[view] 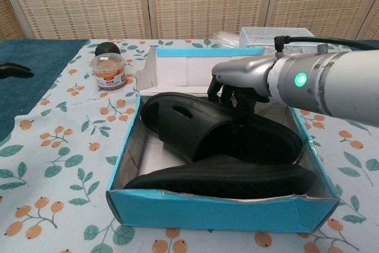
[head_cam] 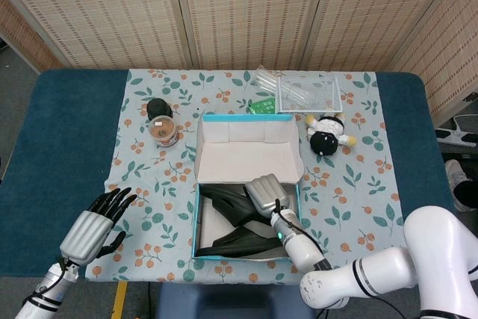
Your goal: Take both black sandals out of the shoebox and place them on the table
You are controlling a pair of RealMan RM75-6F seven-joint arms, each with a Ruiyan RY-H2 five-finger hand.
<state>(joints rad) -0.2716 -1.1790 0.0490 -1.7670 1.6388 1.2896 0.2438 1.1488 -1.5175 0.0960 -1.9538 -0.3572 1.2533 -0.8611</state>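
A blue shoebox (head_cam: 196, 218) (view: 219, 214) stands open at the table's front middle with both black sandals inside. The far sandal (head_cam: 224, 199) (view: 189, 119) lies tilted, its left end raised to about the height of the box wall. My right hand (head_cam: 263, 193) (view: 243, 81) reaches into the box from the right, and its dark fingers (view: 238, 103) curl down and grip this sandal's far edge. The near sandal (head_cam: 239, 243) (view: 228, 176) lies along the front wall. My left hand (head_cam: 93, 225) (view: 13, 69) hovers open over the blue table at the front left, far from the box.
The box lid (head_cam: 246, 151) stands up behind the box. An orange jar (head_cam: 163, 130) (view: 108, 69) and a black round object (head_cam: 157, 107) sit to the back left. A plush toy (head_cam: 326, 132), a white mesh tray (head_cam: 310, 93) and a green packet (head_cam: 263, 104) lie behind.
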